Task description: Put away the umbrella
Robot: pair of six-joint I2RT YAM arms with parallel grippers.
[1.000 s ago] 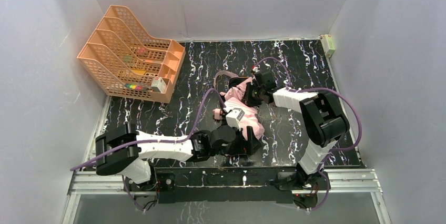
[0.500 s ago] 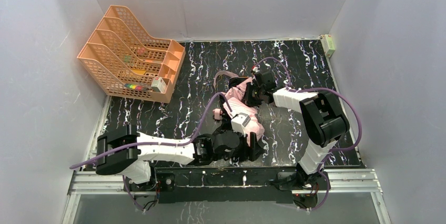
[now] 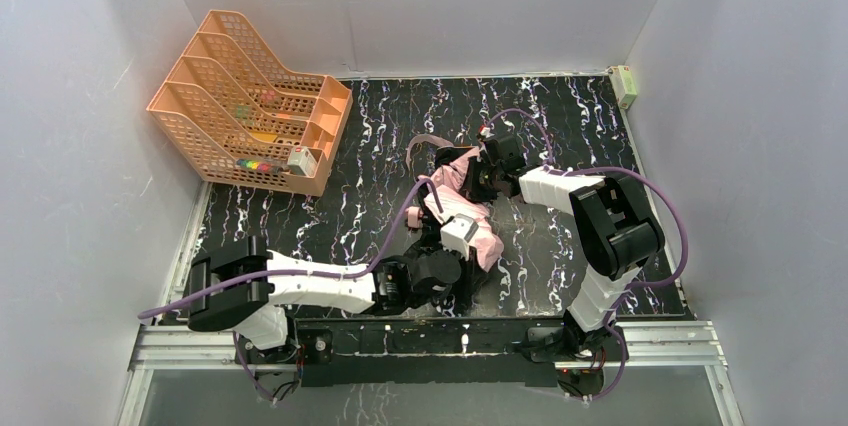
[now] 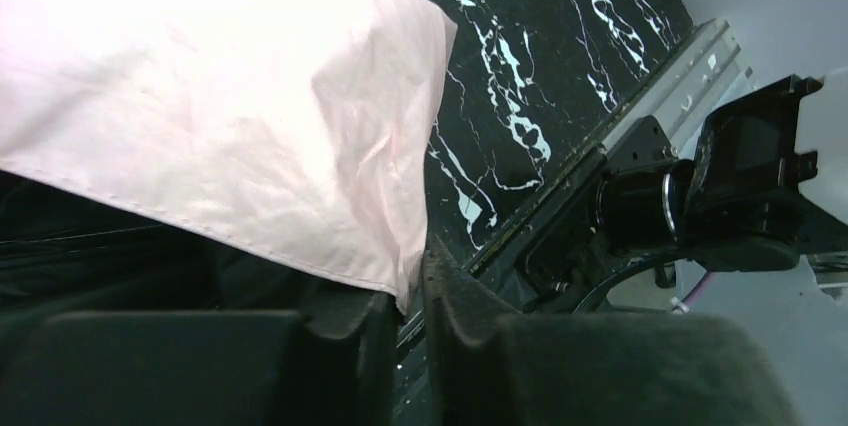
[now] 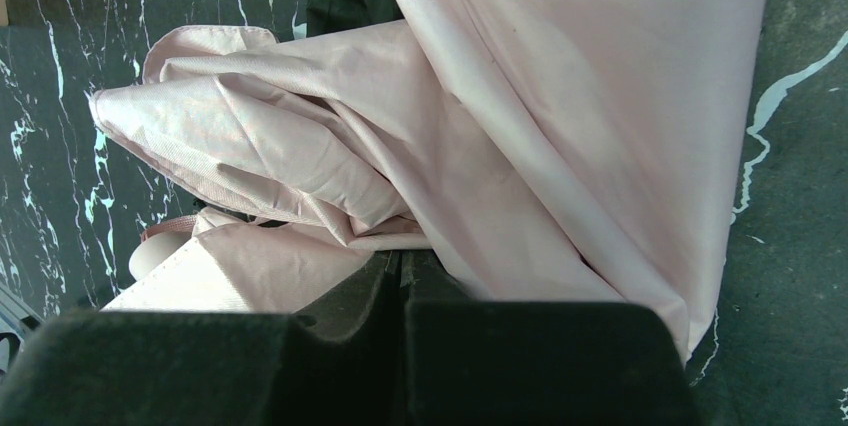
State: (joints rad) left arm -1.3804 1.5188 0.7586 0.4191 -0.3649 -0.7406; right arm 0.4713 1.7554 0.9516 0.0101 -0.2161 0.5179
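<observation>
Two end effectors [image 4: 410, 298] [image 5: 401, 281] on umbrella [image 3: 452, 196] hems

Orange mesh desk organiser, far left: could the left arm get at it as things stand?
Likely not yet. The black marbled tabletop toward the orange mesh desk organiser looks free, but the left gripper seems closed on the pale pink folding umbrella and must let go first.
</observation>
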